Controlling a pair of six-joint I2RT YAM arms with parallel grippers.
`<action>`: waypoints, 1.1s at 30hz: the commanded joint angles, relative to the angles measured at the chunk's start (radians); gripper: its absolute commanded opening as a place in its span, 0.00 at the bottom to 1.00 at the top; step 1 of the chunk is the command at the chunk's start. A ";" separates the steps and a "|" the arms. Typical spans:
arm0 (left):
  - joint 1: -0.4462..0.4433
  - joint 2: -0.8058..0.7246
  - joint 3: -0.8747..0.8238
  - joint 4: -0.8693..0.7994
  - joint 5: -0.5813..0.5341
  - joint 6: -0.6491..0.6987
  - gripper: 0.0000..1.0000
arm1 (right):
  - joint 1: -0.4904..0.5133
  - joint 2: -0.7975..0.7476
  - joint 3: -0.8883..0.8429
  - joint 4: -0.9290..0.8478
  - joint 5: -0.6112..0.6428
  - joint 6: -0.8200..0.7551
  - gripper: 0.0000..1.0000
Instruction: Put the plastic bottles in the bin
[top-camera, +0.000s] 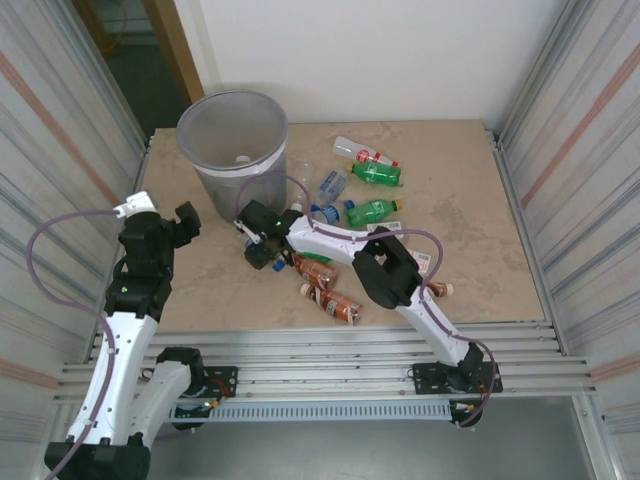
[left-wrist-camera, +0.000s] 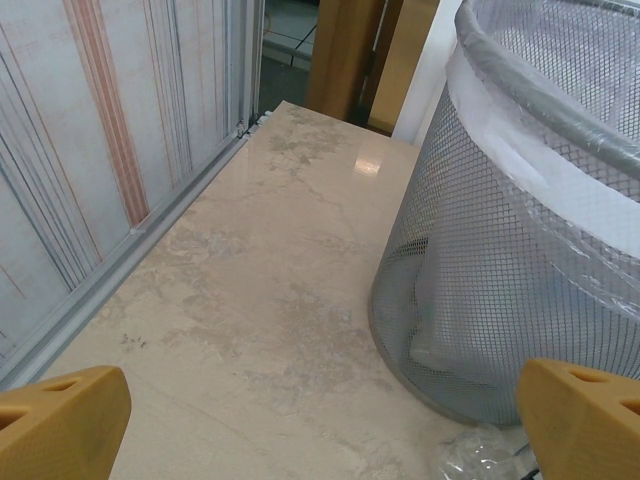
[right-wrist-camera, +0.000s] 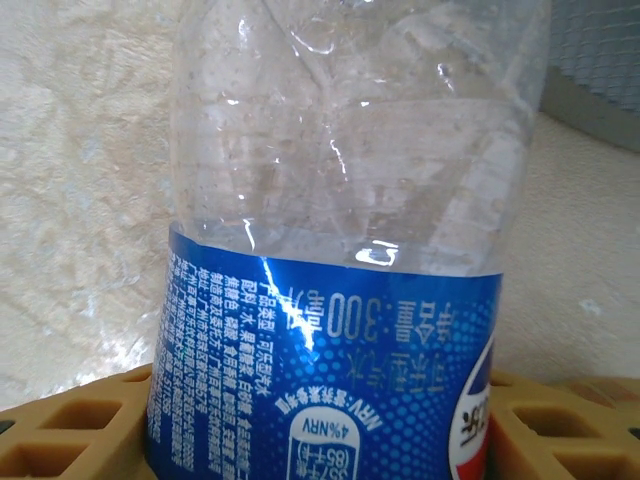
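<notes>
Just in front of the bin (top-camera: 235, 175), at its base, the right gripper (top-camera: 262, 246) holds a clear blue-label bottle (right-wrist-camera: 340, 250), one finger against each side. The left gripper (left-wrist-camera: 320, 420) is spread wide, high over the bare table (left-wrist-camera: 250, 300) on the bin's left. Other bottles (top-camera: 372, 211) lie scattered on the tabletop, right of the bin.

The left hand (left-wrist-camera: 320, 425) gapes wide over the table (left-wrist-camera: 250, 300), near the bin (left-wrist-camera: 480, 260).

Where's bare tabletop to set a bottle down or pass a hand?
Free: the strip between the bin and the left wall, and the right side of the table beyond the green bottles. Crowded: the centre in front of the bin, where bottles cluster.
</notes>
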 joint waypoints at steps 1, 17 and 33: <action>0.013 -0.004 0.006 -0.001 0.007 -0.017 0.99 | 0.006 -0.131 -0.028 0.029 -0.002 -0.018 0.51; 0.013 -0.013 0.098 -0.011 0.214 -0.049 0.99 | -0.021 -0.472 -0.335 0.164 0.007 0.034 0.49; -0.211 0.177 0.257 0.147 0.591 -0.109 0.95 | -0.046 -0.864 -0.673 0.375 0.077 0.025 0.50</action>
